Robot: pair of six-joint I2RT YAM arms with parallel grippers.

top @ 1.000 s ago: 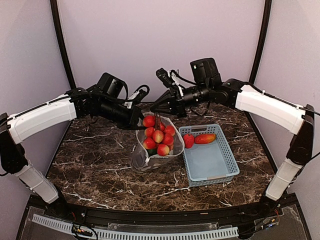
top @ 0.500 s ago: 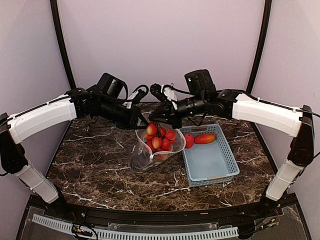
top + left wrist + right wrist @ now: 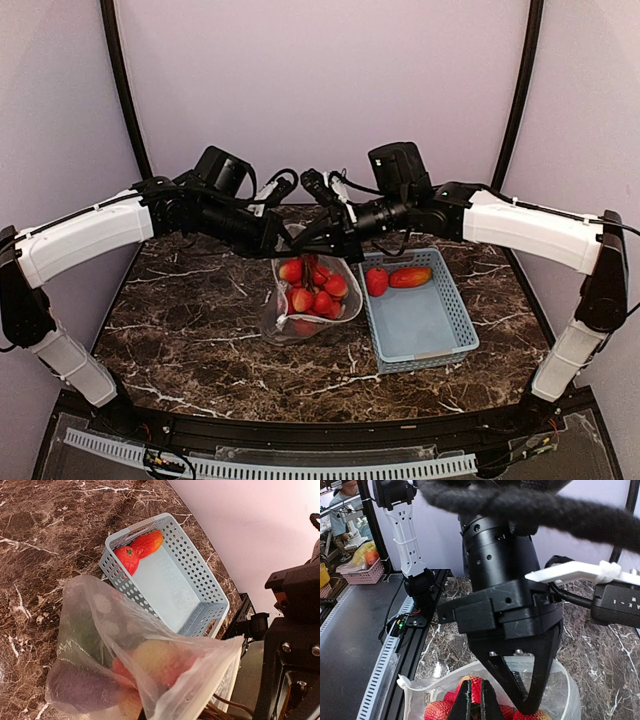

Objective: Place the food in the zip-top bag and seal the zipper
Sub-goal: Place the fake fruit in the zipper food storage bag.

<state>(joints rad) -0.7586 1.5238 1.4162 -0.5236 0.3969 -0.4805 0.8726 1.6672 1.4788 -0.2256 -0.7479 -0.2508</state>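
The zip-top bag (image 3: 308, 300) stands on the table with its mouth up and several red round food pieces (image 3: 312, 290) inside. My left gripper (image 3: 278, 243) is shut on the bag's rim; the right wrist view shows its fingers (image 3: 532, 707) meeting on the film. My right gripper (image 3: 318, 243) is shut, its tips (image 3: 476, 700) just over the red pieces in the open mouth. In the left wrist view the bag (image 3: 150, 675) covers my fingers; a purple eggplant (image 3: 80, 686) and a green piece (image 3: 85, 635) show through it. A small white zipper end (image 3: 402, 682) sits at the mouth's corner.
A light-blue slotted basket (image 3: 425, 325) stands right of the bag, touching it. A red piece (image 3: 377, 281) and a red-orange piece (image 3: 410, 277) lie at its far end. Dark marble table (image 3: 180, 330) is around both.
My right gripper has moved left and down until it is beside the left gripper over the bag's mouth. The bag and its fruit have sunk lower, and the mouth has narrowed.
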